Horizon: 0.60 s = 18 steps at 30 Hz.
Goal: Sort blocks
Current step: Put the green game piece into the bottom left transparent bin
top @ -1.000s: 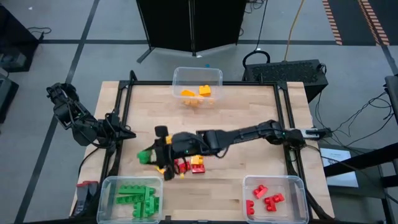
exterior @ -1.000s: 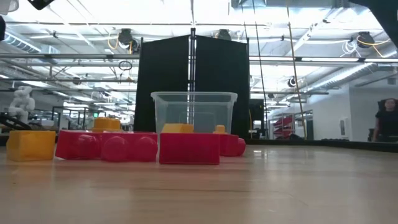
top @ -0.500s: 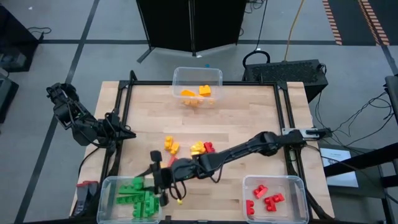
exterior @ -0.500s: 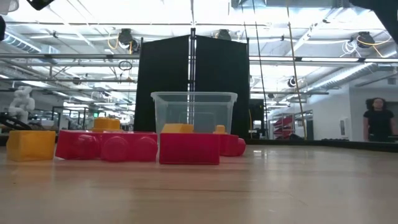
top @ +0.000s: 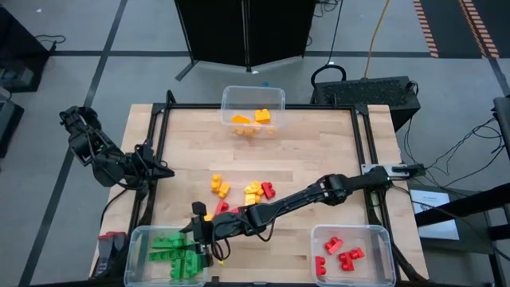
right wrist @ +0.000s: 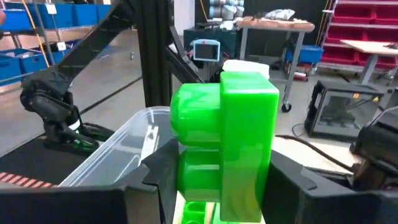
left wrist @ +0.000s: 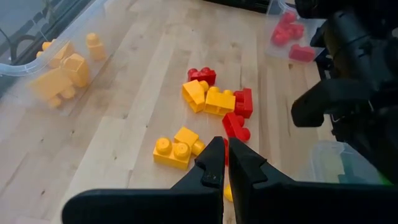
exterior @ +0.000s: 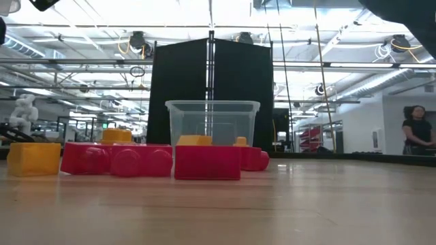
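**Right arm holds a green block over the green bin**

The wooden table carries three clear bins. The right gripper is above the green bin, its jaws clamped on a green block. The left gripper waits at the table's left edge, jaws together. Red and yellow loose blocks lie mid-table.

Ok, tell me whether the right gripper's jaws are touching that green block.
Touching. The right wrist view shows the green block pinched upright between the right gripper jaws, pressed against both its sides, above the bin of green blocks.
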Tool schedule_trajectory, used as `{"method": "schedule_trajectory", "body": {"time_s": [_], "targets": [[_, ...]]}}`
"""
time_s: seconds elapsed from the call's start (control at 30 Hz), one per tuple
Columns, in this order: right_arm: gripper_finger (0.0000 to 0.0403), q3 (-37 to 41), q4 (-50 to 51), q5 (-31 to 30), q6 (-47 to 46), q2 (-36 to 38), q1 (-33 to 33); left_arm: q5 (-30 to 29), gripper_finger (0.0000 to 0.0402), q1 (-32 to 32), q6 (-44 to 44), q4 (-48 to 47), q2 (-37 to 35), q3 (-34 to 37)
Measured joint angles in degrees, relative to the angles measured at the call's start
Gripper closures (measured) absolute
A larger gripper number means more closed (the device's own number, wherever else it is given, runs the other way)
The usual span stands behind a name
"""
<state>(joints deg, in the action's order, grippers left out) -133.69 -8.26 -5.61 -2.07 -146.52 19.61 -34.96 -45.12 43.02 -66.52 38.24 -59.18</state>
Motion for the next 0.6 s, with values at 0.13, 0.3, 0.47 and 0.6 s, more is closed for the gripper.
{"method": "schedule_trajectory", "body": {"time_s": [0.13,0.3,0.47,0.6], "targets": [[0.0247,-0.02,1.45,1.48,-1.44,-0.62,-0.05,0.00,0.0398,0.00,-0.30,-0.04,0.00,0.00],[0.0236,-0.02,4.24,1.61,-1.96,-0.76,-0.05,0.00,0.0398,0.00,-0.32,-0.20,-0.01,0.00],[0.0194,-0.04,7.33,1.77,-7.23,-0.76,-0.26,0.00,0.0398,-0.02,-0.37,-0.20,0.00,0.00],[0.0164,-0.02,8.45,3.02,-7.89,-0.80,-0.50,0.01,0.0398,-0.02,-0.38,-0.20,0.00,0.00]]}}
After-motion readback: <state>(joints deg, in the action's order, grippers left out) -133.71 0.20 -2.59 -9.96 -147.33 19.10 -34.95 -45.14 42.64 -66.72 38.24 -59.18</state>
